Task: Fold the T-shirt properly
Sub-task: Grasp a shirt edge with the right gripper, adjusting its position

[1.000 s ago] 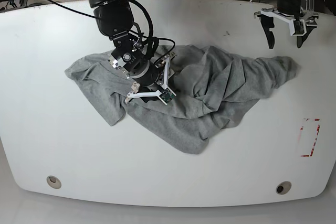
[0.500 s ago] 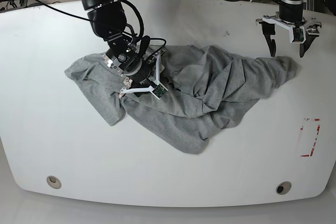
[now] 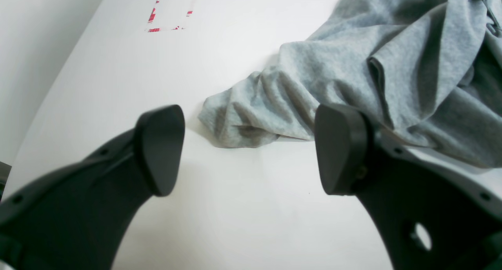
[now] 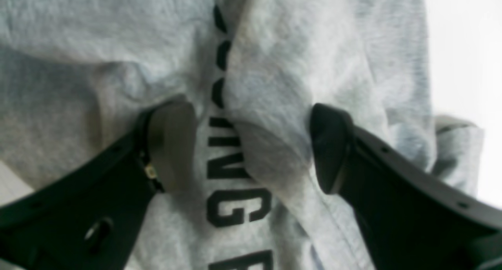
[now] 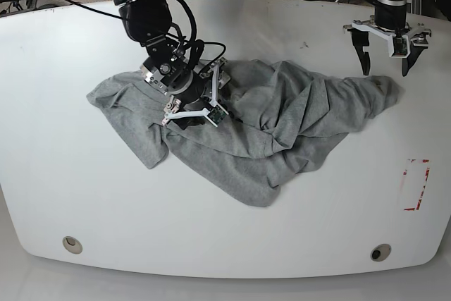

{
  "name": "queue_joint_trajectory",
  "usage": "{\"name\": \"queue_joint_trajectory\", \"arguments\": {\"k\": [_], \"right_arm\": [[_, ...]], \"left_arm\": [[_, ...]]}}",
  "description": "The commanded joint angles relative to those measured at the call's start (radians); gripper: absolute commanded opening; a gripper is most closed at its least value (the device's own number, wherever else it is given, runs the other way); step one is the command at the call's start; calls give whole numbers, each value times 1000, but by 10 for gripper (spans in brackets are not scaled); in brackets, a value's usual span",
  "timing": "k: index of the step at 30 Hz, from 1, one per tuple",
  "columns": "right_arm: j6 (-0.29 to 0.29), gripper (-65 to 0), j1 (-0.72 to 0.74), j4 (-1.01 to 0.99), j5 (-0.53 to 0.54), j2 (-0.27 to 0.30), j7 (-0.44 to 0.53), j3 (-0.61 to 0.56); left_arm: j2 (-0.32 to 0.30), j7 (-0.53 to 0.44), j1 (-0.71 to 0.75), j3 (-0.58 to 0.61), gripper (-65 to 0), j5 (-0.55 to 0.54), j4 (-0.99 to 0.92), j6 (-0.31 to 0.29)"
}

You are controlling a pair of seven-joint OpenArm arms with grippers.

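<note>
The heather-grey T-shirt lies crumpled across the middle of the white table. My right gripper is open and hovering above the shirt's left part. In the right wrist view its fingers straddle a raised fold beside the black lettering. My left gripper is open and empty, just behind the shirt's right end. In the left wrist view that bunched end lies on the table beyond the open fingertips.
A red tape rectangle marks the table's right side; it also shows in the left wrist view. Two round holes sit near the front edge. Cables lie beyond the back edge.
My right gripper shifted slightly back and left over the shirt, staying open. My left gripper shifted slightly toward the shirt's right end, then held still.
</note>
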Motion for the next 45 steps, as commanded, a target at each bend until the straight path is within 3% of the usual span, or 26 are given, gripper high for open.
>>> {"name": "queue_joint_trajectory", "arguments": {"k": [1, 21, 29, 35, 39, 45], "right_arm": [[-3, -214, 22, 23, 7, -1, 16, 3], [-5, -214, 105, -59, 4, 2, 47, 7], [-6, -214, 131, 1, 1, 11, 41, 15], [0, -214, 146, 3, 1, 14, 41, 112], [2, -214, 146, 17, 2, 17, 41, 118], [3, -214, 86, 98, 8, 13, -13, 115]], "left_arm": [[-4, -29, 8, -4, -164, -2, 16, 3], [-3, -29, 13, -4, -164, -2, 16, 3], [-3, -29, 15, -4, -164, -2, 16, 3], [-3, -29, 15, -4, -164, -2, 16, 3], [-3, -29, 10, -4, -164, -2, 16, 3], [-3, -29, 10, -4, -164, -2, 16, 3]]}}
